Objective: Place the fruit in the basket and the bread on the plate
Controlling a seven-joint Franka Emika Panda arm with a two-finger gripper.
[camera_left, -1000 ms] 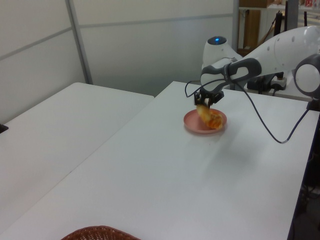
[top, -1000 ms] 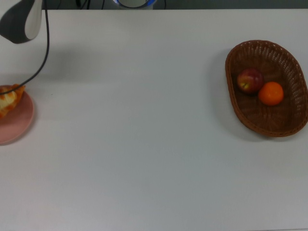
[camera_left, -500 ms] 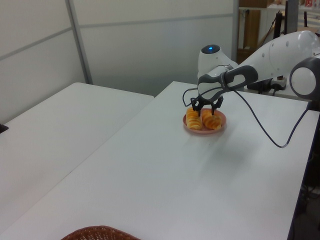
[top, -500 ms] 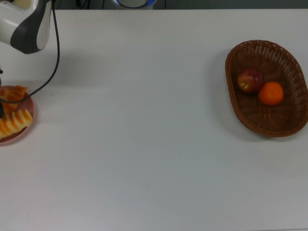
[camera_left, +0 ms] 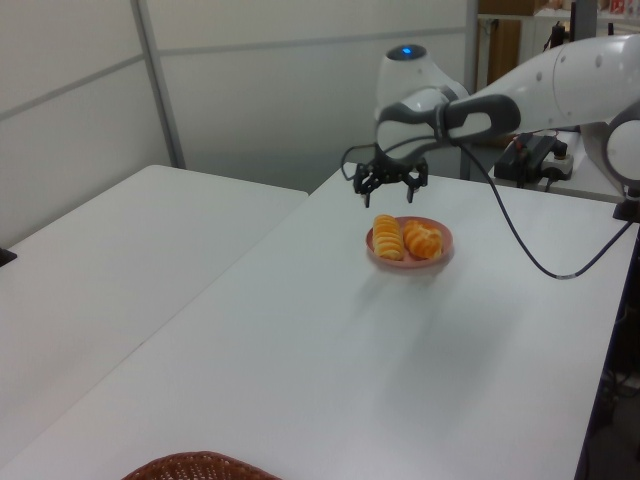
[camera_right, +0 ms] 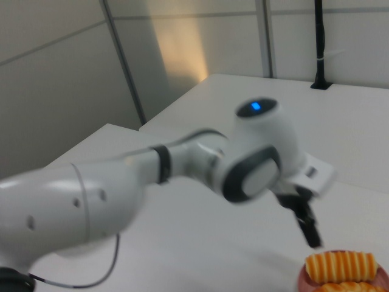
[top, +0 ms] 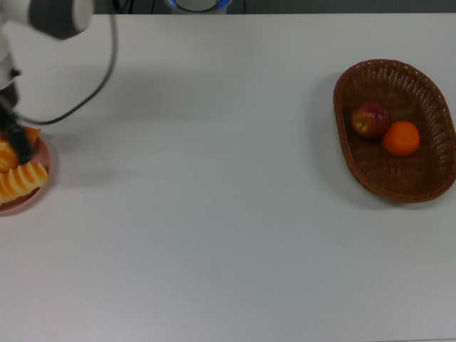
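Two adjoining white tables (camera_left: 330, 350), panelled walls (camera_left: 300, 90).

Loaves (camera_left: 405, 239) on plate (camera_left: 441, 254); fruits (top: 385, 129) in basket (top: 427, 89)

- I see a plain white counter (top: 214, 214).
- The basket (top: 427, 182) is dark brown woven wicker.
- The apple (top: 369, 118) reads dark red with a small yellow patch; the orange (top: 402, 138) is bright orange.
- My plate (camera_left: 440, 250) is pink.
- On my feed 2 loaves show golden-orange: the ridged loaf (camera_left: 387, 237) has pale crosswise stripes, the braided loaf (camera_left: 424, 239) is deeper orange.
- The gripper (camera_left: 388, 186) is black, on a white arm (camera_left: 560, 90) with dark grey joints and a blue light.
- A black cable (camera_left: 530, 250) trails from it.
- The wall panels (camera_left: 70, 110) are off-white with grey seams.
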